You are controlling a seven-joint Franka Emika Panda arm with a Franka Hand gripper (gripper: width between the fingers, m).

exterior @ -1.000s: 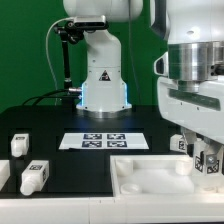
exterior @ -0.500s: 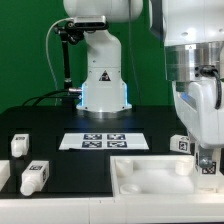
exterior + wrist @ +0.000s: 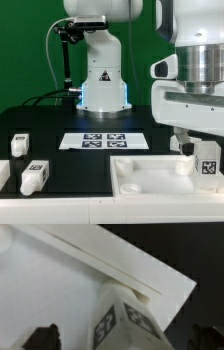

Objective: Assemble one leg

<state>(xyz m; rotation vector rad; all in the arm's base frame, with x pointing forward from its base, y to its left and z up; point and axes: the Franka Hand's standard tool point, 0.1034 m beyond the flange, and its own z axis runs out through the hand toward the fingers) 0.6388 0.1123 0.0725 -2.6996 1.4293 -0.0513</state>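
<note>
**Item 1, exterior view's left.** Rear spare leg [image 3: 18, 144] and near spare leg [image 3: 34, 177], both lying on the black desk [image 3: 60, 160], well apart from the work. Neither has moved in the last second.

**Item 2, centre.** Marker board [image 3: 103, 140], flat in front of the arm base [image 3: 103, 85]. Unchanged.

**Item 3, centre to right, front edge.** White panel [image 3: 140, 175], tray-like, lying flat on the desk. Unchanged.

**Item 4, exterior view's right.** The leg [image 3: 210, 166], upright, tag facing out. The wrist view shows it standing on the panel just inside a corner.

**Item 5, same place.** Gripper [image 3: 125, 336], directly above the leg. Its fingers are spread, with one dark tip on each side of the leg and a gap showing on both sides. It is not pinching anything.

**Change recorded.** Half a second ago the wrist housing was turned to one side. It has now swung back to its facing of a second ago. The leg has kept its place at the corner throughout.

**Reading.** This is probably a reset between screwing turns. The leg is seated but likely not yet tight. The next step would be a fresh squeeze and another twist.
</note>
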